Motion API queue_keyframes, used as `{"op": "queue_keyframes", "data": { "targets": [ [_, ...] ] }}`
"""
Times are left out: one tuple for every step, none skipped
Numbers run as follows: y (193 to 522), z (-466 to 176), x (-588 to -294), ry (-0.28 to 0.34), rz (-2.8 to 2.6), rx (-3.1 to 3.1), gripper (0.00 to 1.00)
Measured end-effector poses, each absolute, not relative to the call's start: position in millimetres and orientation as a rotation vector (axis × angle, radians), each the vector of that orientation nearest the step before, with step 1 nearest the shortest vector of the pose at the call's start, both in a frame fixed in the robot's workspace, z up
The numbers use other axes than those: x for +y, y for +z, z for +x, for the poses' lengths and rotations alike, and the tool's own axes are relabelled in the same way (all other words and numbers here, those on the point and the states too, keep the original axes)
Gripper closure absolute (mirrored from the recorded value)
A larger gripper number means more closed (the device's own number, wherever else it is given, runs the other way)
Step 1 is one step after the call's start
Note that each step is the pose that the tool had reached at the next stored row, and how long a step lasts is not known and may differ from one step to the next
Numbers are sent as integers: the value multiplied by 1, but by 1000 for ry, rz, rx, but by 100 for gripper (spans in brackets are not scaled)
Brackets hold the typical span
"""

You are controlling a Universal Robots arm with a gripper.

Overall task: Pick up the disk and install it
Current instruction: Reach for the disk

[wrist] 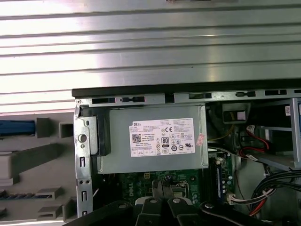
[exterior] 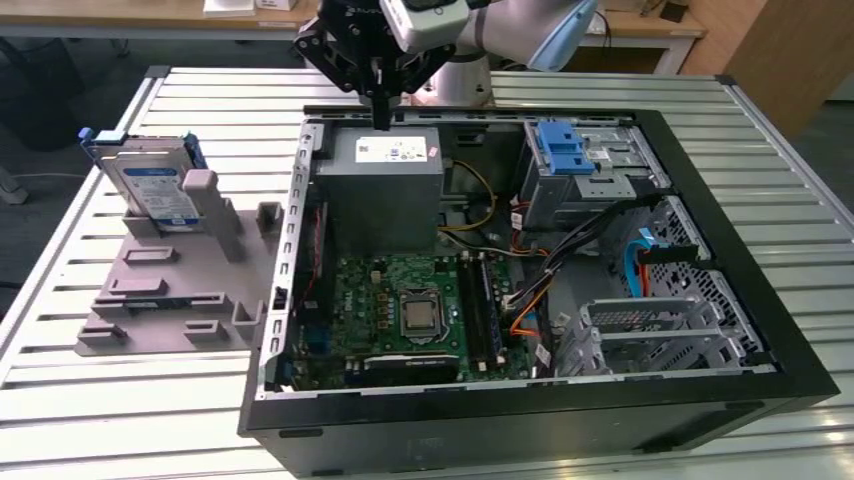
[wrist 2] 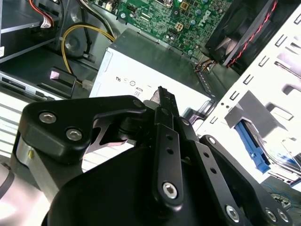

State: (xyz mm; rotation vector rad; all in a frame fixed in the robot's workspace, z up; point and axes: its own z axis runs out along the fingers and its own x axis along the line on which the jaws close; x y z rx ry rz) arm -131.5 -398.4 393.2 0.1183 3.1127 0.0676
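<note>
Gripper (exterior: 383,120), pinched together and empty, over the power supply (exterior: 387,190); disk (exterior: 144,185) upright in grey stand (exterior: 174,290) at the exterior view's left, well apart; risk: arriving unopened could topple it from its slot.

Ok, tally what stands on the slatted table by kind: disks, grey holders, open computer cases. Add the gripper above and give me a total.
disk: 1
grey holder: 1
computer case: 1
gripper: 1
Total: 4
</note>
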Motion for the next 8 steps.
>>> {"op": "queue_keyframes", "data": {
  "targets": [
    [393,-132,-398,68,118,3113,89],
    [393,-132,-398,68,118,3113,89],
    [393,-132,-398,68,118,3113,89],
    [393,-132,-398,68,118,3113,89],
    [393,-132,-398,68,118,3113,89],
    [393,-132,-398,68,118,3113,89],
    [393,-132,-398,68,118,3113,89],
    [393,-133,-398,68,118,3113,89]
  ]
}}
